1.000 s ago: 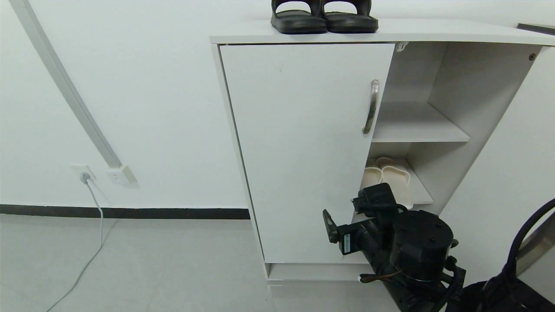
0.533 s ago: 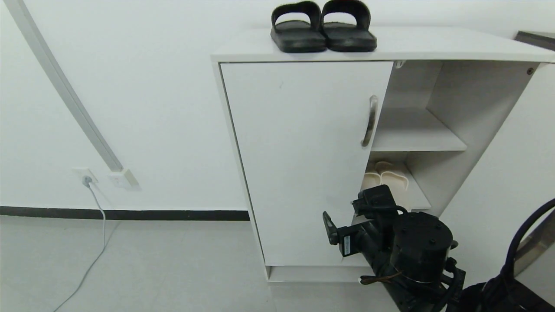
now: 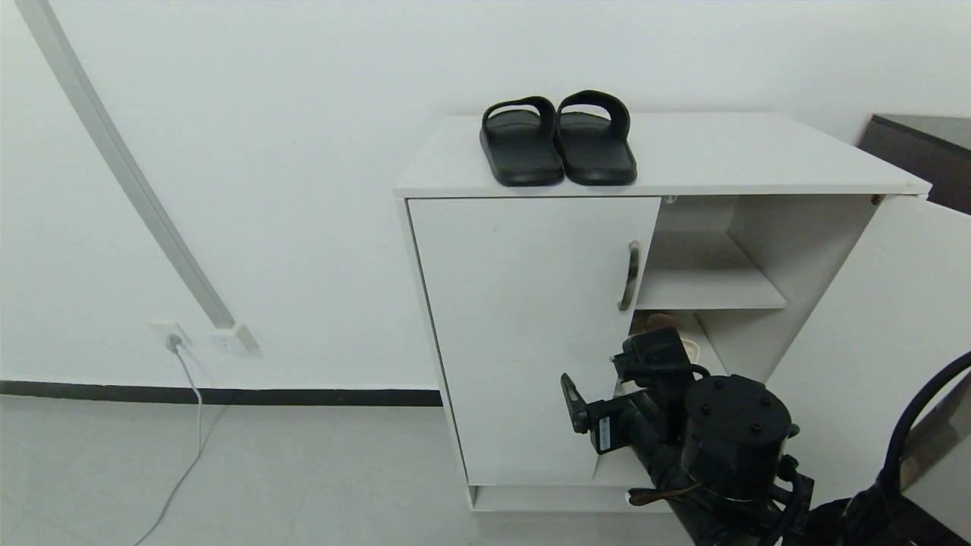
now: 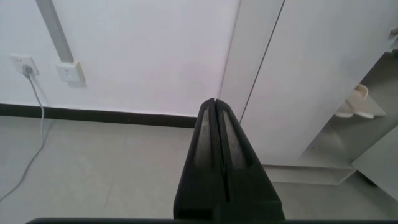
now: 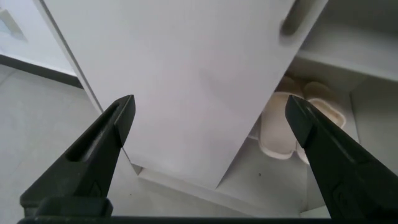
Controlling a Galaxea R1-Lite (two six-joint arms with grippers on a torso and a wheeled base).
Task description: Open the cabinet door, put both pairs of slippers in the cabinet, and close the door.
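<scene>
1. Sees a pair of black slippers (image 3: 557, 144) high above the right claw (image 3: 607, 379), side by side on top of the cabinet (image 3: 721, 152), strap ends toward the wall; matte, rubbery-looking, one broad arched strap each.
2. Finds the cream slippers (image 5: 280, 127) just beyond that claw, inside the open right half, on the level under the upper shelf (image 3: 705, 284) (partly hidden behind the shut door's edge); smooth, rounded, pale.
3. Shows the right claw spread wide and empty, low before the shut left door (image 3: 531, 326) and below its curved metal handle (image 3: 629, 275).
4. Shows the left claw (image 4: 216, 124) pressed closed on nothing, with the cabinet's side ahead of it and grey floor beneath.
5. Notes flat white boards, smooth and matte, and the right door (image 3: 872, 341) swung out to the right of the right claw.
</scene>
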